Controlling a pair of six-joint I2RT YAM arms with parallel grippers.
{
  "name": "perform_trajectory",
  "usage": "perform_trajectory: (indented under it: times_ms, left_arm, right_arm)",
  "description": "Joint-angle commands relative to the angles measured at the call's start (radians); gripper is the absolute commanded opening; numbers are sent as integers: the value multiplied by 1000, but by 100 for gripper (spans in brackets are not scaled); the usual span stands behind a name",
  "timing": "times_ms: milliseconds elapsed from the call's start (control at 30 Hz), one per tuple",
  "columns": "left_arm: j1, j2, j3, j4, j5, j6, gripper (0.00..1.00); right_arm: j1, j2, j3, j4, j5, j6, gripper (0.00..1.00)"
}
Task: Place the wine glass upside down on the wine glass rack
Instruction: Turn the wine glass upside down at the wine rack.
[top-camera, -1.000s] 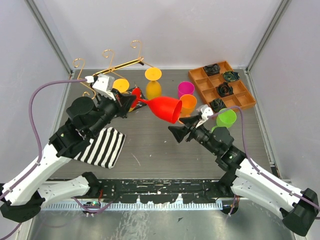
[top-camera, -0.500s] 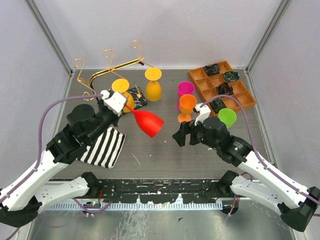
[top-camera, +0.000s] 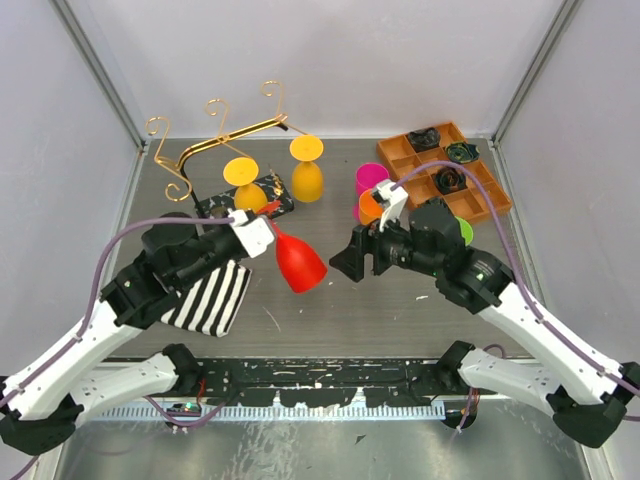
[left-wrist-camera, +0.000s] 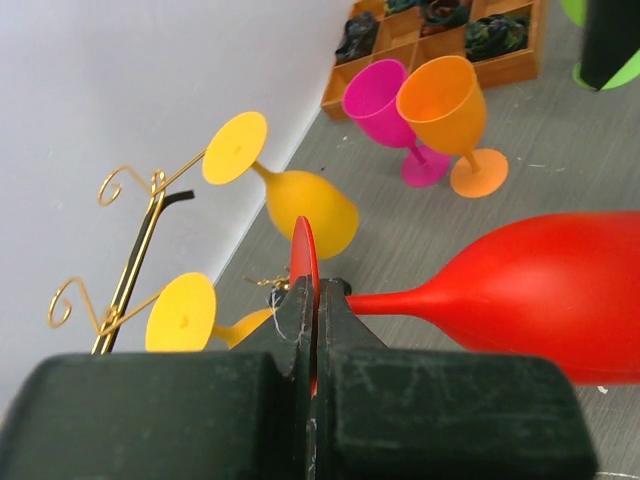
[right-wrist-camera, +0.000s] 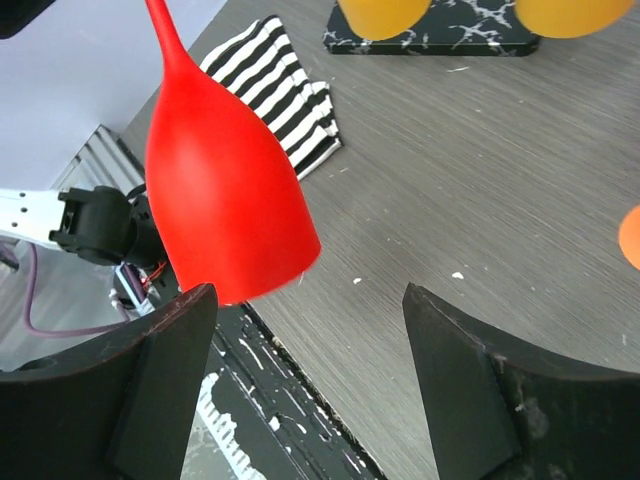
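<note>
Red wine glass (top-camera: 298, 262) hangs in the air in front of the wine glass rack (top-camera: 240, 136), well apart from it. The left gripper (top-camera: 262, 232) pinches its flat foot edge-on. The stem slants down, and the bowl is lowest and points away from the rack. Beside the bowl waits the right gripper (top-camera: 345, 268), jaws spread, holding nothing. The left arm, stretched forward, is nearer the rack. I judge the foot must travel back and up to the bar.

White walls (top-camera: 350, 60) and aluminium posts (top-camera: 98, 75) mark a lab cell.
</note>
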Motion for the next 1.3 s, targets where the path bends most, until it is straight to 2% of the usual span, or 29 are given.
perform_trajectory:
  times_ms: [0, 233, 467, 667, 1000, 1133, 1267]
  left_arm:
    - [-16, 15, -1, 56, 116, 49, 0]
    - [-59, 45, -2, 71, 137, 92, 0]
    - [-88, 70, -4, 71, 117, 129, 0]
    - [-108, 85, 2, 82, 101, 144, 0]
    - [-120, 101, 8, 102, 94, 161, 0]
    - [-122, 106, 9, 102, 76, 179, 0]
    - [-123, 106, 6, 106, 56, 190, 0]
  right_arm:
    - [4, 64, 48, 115, -111, -46, 79]
    - [4, 193, 98, 243, -195, -23, 73]
    - [4, 247, 97, 338, -243, -7, 70]
    - [4, 262, 53, 417, -252, 17, 62]
    - [4, 302, 22, 465, -274, 23, 52]
    - [3, 311, 9, 479, -289, 23, 45]
    - [3, 321, -10, 490, -296, 25, 44]
